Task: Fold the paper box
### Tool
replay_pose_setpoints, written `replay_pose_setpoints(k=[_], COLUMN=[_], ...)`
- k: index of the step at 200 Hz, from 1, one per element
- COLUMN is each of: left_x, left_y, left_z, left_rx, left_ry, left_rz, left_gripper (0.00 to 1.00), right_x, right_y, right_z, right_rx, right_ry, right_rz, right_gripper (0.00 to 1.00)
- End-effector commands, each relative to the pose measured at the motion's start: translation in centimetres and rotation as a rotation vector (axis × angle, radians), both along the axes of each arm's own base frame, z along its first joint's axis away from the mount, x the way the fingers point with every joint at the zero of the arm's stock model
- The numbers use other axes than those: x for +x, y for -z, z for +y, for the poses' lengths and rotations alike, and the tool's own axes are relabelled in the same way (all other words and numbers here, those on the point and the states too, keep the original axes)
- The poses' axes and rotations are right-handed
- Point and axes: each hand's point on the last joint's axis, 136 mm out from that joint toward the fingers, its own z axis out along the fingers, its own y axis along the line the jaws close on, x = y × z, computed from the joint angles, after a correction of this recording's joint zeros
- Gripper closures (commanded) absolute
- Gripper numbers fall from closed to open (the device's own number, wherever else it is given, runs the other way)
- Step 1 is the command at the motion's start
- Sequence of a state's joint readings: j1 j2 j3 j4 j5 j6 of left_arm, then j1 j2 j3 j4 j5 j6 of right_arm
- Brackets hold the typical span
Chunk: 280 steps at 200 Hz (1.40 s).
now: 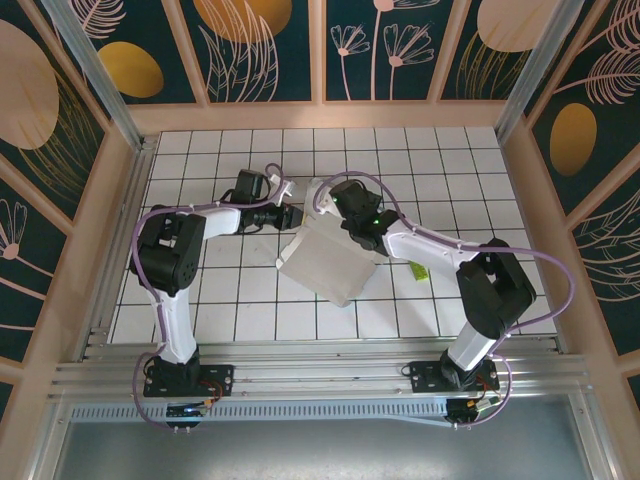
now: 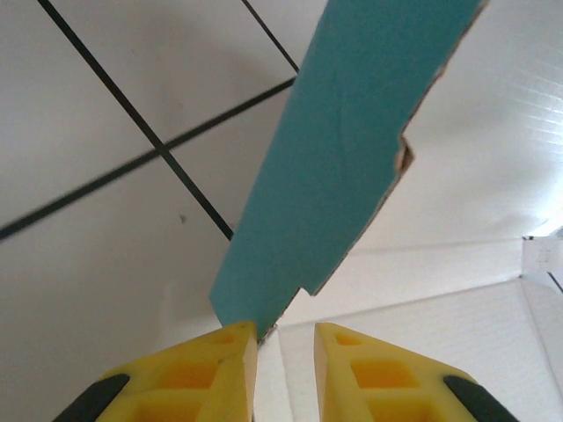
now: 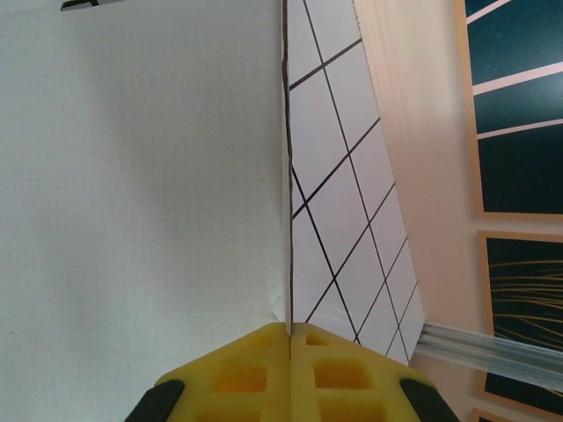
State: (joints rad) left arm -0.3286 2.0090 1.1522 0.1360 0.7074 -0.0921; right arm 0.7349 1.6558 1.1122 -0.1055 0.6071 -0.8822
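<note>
The paper box (image 1: pixel 325 262) lies tilted in the middle of the tiled table, white side up. My right gripper (image 1: pixel 372 243) is shut on its far right edge. In the right wrist view the card's thin edge runs straight into the seam between the closed yellow fingers (image 3: pixel 289 325), with the white panel (image 3: pixel 141 176) to the left. My left gripper (image 1: pixel 290 215) is at the box's far left corner. Its jaws (image 2: pixel 286 327) stand a narrow way apart, and the lower corner of a light blue flap (image 2: pixel 343 149) touches the left fingertip (image 2: pixel 230 338). White card (image 2: pixel 457 264) shows behind the gap.
A small yellow-green piece (image 1: pixel 415 268) lies on the tiles just right of the box, under the right arm. Wooden walls (image 1: pixel 525 200) fence the table on three sides. A metal rail (image 1: pixel 320 375) runs along the near edge.
</note>
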Motion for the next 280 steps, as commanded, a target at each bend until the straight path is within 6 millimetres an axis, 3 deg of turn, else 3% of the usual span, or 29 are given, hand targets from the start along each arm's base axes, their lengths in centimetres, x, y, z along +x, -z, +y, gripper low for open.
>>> replay_pose_setpoints(k=[1,29,39,56,72,96,137,156,176,216,246,280], left_x=[-0.6,-0.9,-0.7,0.0,0.8,2.0,5.6,7.5,8.4,7.9,6.3,5.6], left_y=[-3.1,-1.8,-1.8,-2.8,-4.0,-6.0,-8.8,-8.1,-6.2,-4.2,-4.8,-4.5], left_z=[-1.6,-1.7,-1.3,-0.1,1.2,2.6,3.6,3.1,2.7,0.9,-0.7,-1.1], left_rx=[-0.080,-0.060,-0.042,-0.008,0.054,0.115,0.056,0.061,0.059,-0.014,-0.121,-0.159], left_ry=[0.030,0.004,-0.030,-0.106,-0.165,-0.197,-0.171,-0.173,-0.171,-0.078,0.020,0.051], left_rz=[-0.045,-0.019,-0.033,-0.110,-0.195,-0.299,-0.297,-0.212,-0.142,-0.039,-0.003,0.030], left_gripper=[0.76,0.78,0.75,0.71,0.59,0.52,0.51,0.54,0.58,0.62,0.65,0.66], right_x=[0.1,0.0,-0.1,-0.2,-0.4,-0.7,-0.9,-0.9,-0.8,-0.4,-0.1,0.2], right_y=[-0.9,-0.9,-0.8,-0.9,-0.8,-0.8,-0.8,-1.4,-2.3,-4.5,-4.4,-4.2], right_z=[0.4,0.6,0.5,0.2,0.2,0.1,-0.2,0.0,0.0,0.1,0.5,0.9], right_rx=[0.003,0.000,-0.013,-0.035,-0.055,-0.078,-0.116,-0.131,-0.160,-0.240,-0.248,-0.251], right_ry=[0.006,0.004,0.001,-0.004,-0.020,-0.039,-0.051,-0.062,-0.072,-0.109,-0.126,-0.130], right_rz=[-0.058,-0.081,-0.091,-0.108,-0.103,-0.105,-0.124,-0.160,-0.225,-0.394,-0.419,-0.438], right_gripper=[1.00,1.00,1.00,1.00,1.00,1.00,1.00,1.00,1.00,1.00,1.00,1.00])
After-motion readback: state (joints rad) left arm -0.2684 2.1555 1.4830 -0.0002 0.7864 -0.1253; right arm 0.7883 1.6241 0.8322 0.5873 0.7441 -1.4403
